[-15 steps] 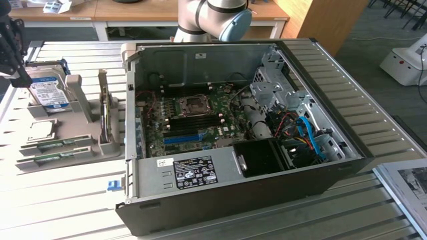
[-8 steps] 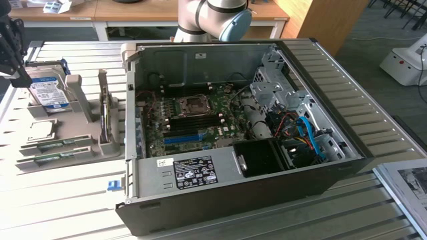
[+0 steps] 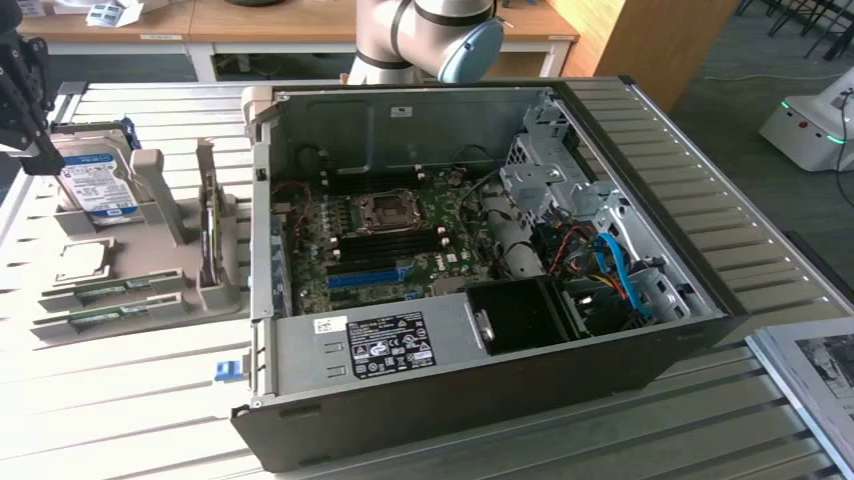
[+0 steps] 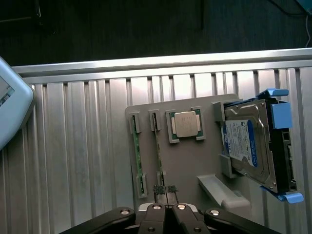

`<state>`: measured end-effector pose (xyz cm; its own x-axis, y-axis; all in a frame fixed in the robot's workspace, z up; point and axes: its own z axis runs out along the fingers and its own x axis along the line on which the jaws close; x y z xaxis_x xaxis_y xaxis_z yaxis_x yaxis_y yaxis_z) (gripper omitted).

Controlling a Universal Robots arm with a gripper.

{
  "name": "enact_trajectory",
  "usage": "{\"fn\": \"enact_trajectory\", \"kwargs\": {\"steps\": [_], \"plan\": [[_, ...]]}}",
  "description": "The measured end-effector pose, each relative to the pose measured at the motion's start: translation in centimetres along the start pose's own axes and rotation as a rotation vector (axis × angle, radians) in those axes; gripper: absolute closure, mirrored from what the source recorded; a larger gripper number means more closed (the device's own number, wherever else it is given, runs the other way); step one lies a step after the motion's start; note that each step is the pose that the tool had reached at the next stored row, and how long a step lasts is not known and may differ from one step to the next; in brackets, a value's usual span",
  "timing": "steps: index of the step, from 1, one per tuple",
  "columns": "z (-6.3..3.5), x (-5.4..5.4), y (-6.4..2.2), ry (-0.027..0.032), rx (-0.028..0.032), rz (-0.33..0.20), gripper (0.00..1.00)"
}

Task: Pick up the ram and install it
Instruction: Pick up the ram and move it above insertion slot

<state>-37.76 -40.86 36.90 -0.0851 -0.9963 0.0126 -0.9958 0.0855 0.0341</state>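
Hovering gripper (image 4: 165, 191), fingers pressed together, nothing held | ram (image 4: 158, 146) lies in grey tray (image 4: 195, 161) at the exterior view's left, well below the tips | for a clean pick, you want fingers square across its thin edges

On your desk (image 3: 134, 420), in the exterior view, the holder tray (image 3: 194, 300) lies at nine o'clock of the open computer case (image 3: 400, 120). On the tray, two ram sticks (image 3: 114, 292) sit at six o'clock, the hard drive (image 3: 100, 185) at twelve.
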Motion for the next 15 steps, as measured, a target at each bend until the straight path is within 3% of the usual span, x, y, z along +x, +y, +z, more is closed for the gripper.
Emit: {"fn": "enact_trajectory", "kwargs": {"steps": [10,15], "plan": [[0.01,0.0,0.0,0.0022,0.0008,-0.064,0.9],[0.01,0.0,0.0,0.0025,0.0009,-0.072,0.9]]}}
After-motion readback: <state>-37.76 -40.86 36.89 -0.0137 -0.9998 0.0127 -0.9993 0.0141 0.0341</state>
